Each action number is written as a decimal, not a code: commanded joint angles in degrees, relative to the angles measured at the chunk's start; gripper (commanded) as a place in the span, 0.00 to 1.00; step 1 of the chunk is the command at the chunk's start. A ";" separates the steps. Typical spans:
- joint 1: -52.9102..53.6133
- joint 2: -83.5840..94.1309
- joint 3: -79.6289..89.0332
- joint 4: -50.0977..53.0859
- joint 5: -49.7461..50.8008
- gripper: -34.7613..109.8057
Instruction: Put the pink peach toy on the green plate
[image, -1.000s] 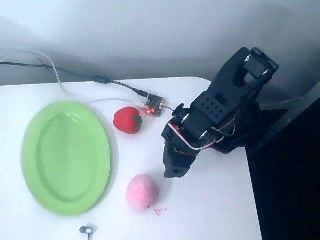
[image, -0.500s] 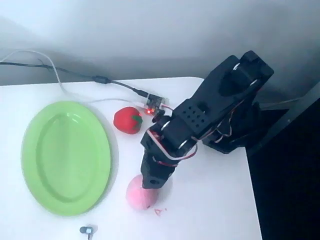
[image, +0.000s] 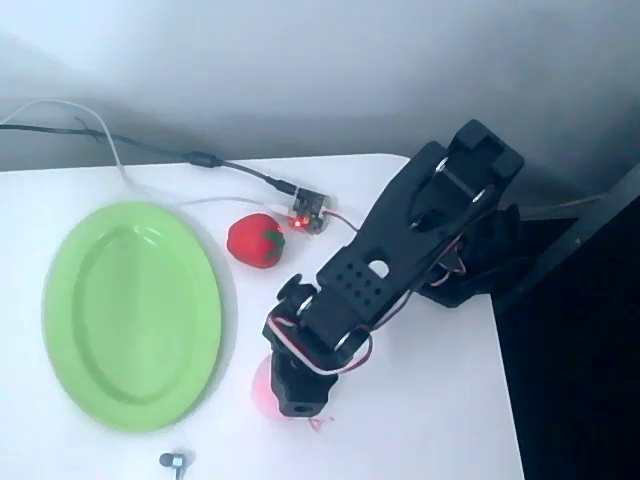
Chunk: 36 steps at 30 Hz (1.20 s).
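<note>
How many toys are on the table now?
2: a red strawberry toy right of the green plate, and a pink peach toy mostly covered by the gripper.

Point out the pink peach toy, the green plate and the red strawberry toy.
pink peach toy (image: 262, 392): overhead view, on its exposed left edge beside the gripper.
green plate (image: 132, 315): overhead view, on its flat centre.
red strawberry toy (image: 252, 241): overhead view, on its red body.

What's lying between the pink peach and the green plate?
Nothing: in the overhead view, only bare white table separates the pink peach toy, mostly covered by the claw, from the green plate.
</note>
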 joint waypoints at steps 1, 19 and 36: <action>-1.05 -1.05 -0.35 -0.09 0.97 0.46; -1.49 -14.77 -8.35 -0.62 0.88 0.48; -2.64 -17.31 -11.34 5.89 0.97 0.29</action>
